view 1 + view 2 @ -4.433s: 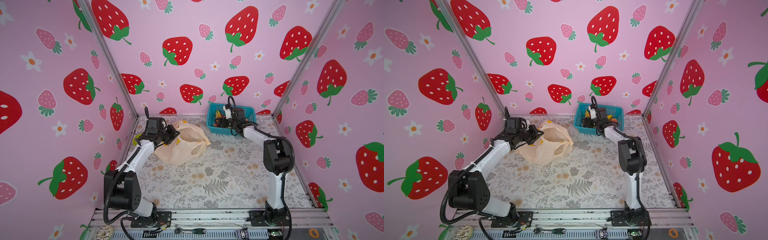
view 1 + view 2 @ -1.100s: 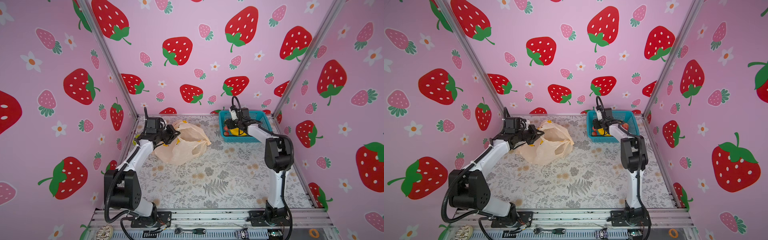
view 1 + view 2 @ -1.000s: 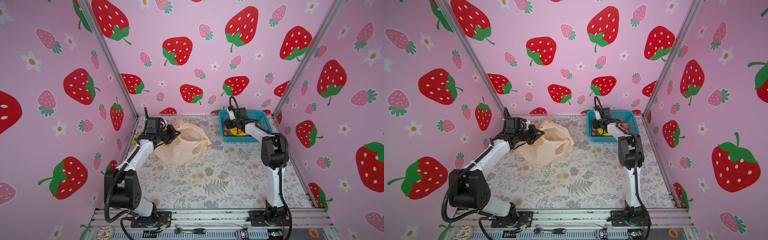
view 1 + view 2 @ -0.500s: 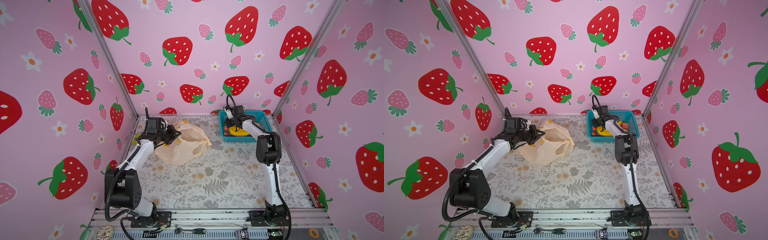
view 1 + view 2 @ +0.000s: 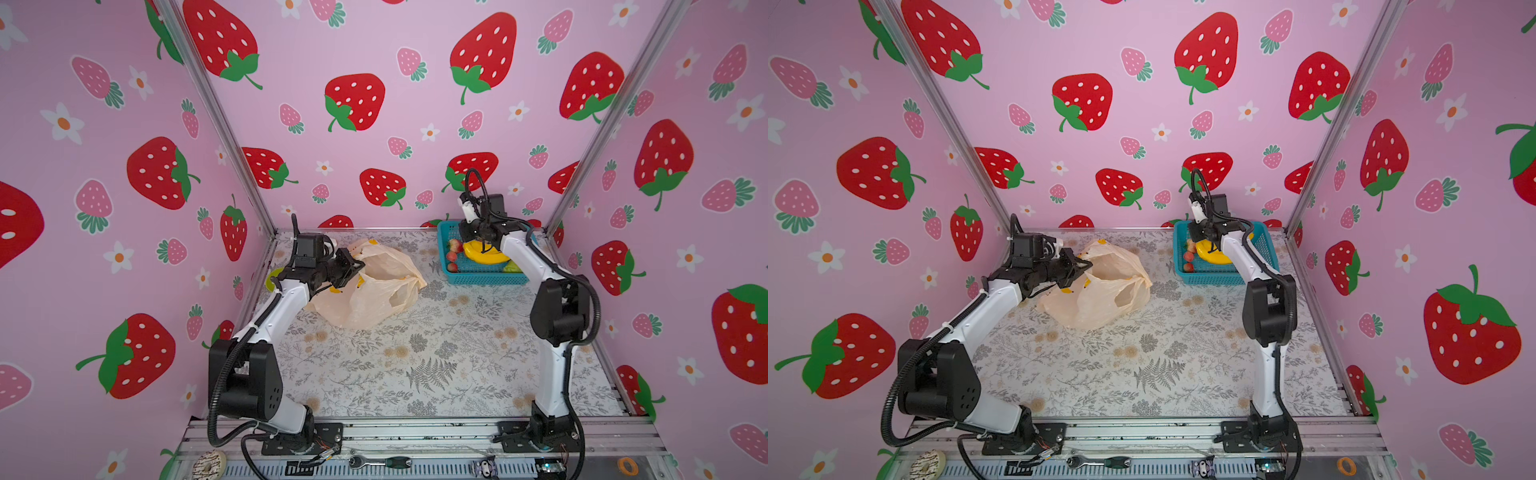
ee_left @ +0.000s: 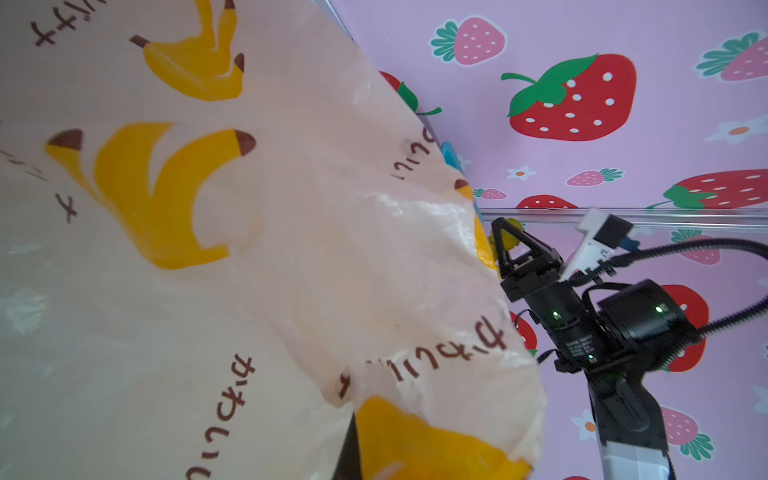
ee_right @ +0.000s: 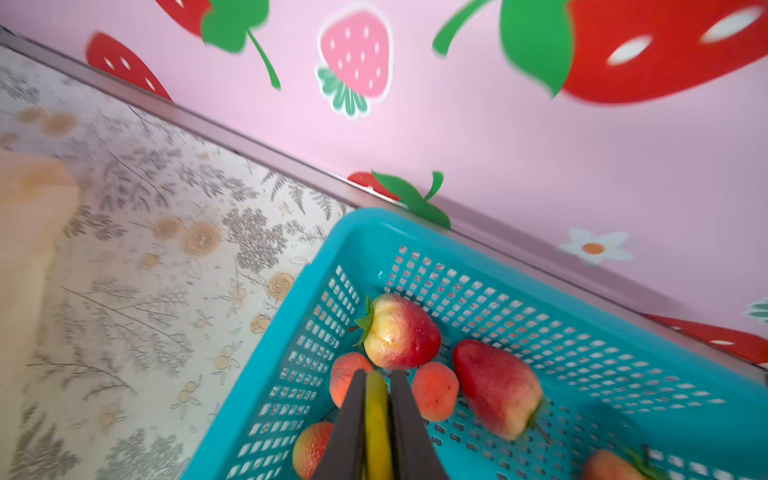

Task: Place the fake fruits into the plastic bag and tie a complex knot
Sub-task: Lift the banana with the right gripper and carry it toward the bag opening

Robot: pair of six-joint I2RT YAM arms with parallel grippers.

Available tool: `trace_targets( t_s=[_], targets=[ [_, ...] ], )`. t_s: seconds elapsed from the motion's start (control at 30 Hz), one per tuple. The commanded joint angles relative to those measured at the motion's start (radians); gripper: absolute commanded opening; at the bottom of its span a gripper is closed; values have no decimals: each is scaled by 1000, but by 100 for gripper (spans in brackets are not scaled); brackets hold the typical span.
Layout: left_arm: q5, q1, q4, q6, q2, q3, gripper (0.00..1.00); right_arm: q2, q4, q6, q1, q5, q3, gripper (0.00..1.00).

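Observation:
The plastic bag (image 5: 374,286) (image 5: 1104,291) lies slumped at the back left, peach with printed bananas. My left gripper (image 5: 355,266) (image 5: 1086,266) is shut on its upper rim. The bag's film (image 6: 249,249) fills the left wrist view and hides the jaws except one dark finger (image 6: 348,451). The yellow bananas (image 5: 486,257) (image 5: 1214,255) hang from my right gripper over the blue mesh basket (image 5: 482,277) with strawberries (image 5: 454,246) (image 7: 401,332) and a green fruit (image 5: 512,268). My right gripper (image 5: 483,249) (image 7: 377,374) points down into the basket, shut on a narrow yellow part of the bananas (image 7: 377,415).
The basket (image 7: 498,270) stands in the back right corner against the wall. A lime-green bowl (image 5: 272,277) sits behind my left arm by the left wall. A ratchet (image 5: 374,461) and a doughnut (image 5: 210,461) lie on the front rail.
My right gripper's jaws have shut on the bananas and lifted them, and the right elbow has swung a little. The left arm and the bag have not moved.

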Motion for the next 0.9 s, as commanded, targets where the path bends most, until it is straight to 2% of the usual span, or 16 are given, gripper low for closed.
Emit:
trace_targets(
  t_s=[0.0,0.23,0.37,0.47,0.63,0.87],
  targets=[
    [26,-6,57,-58,-30,-21,0,-138,49,70,0,-85,-70,0],
    [32,-19,111,-125,-56,-56,0,-524,404,397,30,-395,-552,0],
    [30,-22,143,-167,-72,-78,0,-675,460,472,70,-453,-743,0],
    [36,-23,157,-185,-79,-83,0,-768,548,518,89,-554,-896,0],
    [57,-23,148,-172,-79,-63,0,-830,616,415,148,-798,-1058,0],
    [90,-45,80,-107,-51,-7,0,-777,679,299,213,-1029,-1065,0]
  ],
)
